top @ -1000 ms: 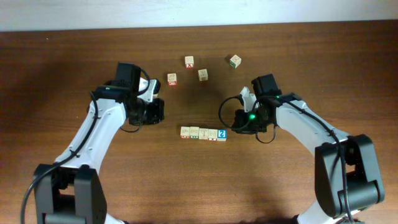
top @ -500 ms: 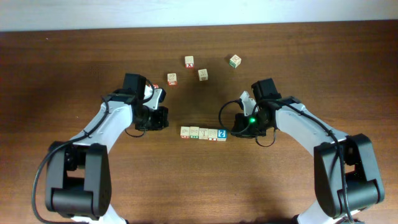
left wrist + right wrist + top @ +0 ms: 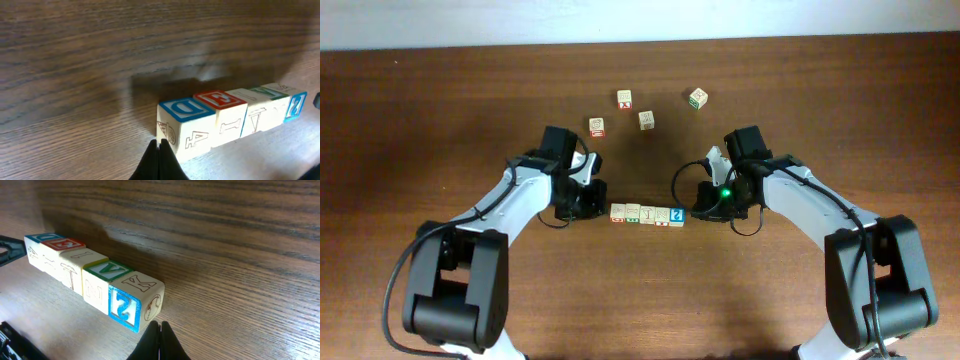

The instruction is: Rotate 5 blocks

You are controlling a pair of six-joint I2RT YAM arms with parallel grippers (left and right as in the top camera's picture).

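Blocks: five blocks sit in one straight row, side by side and touching, near the middle of the tabletop.
Row order: the blue "2" block closes the right end; the four others are pale wood. In the left wrist view the end block has a blue-framed "D" on top, and the next one has a red-framed top.
Right wrist view: the white "2" faces the camera, with a "K" on that block's top face and a green-framed top on its neighbour.
Left gripper: fingers pressed together, holding nothing, tip low at the left end of the row. It is right at the corner of the end block; contact cannot be told.
Right gripper: fingers together, empty, tip low and just beside the blue "2" block at the right end.
Loose cubes: four more cubes lie scattered on the far side, well apart from the row.
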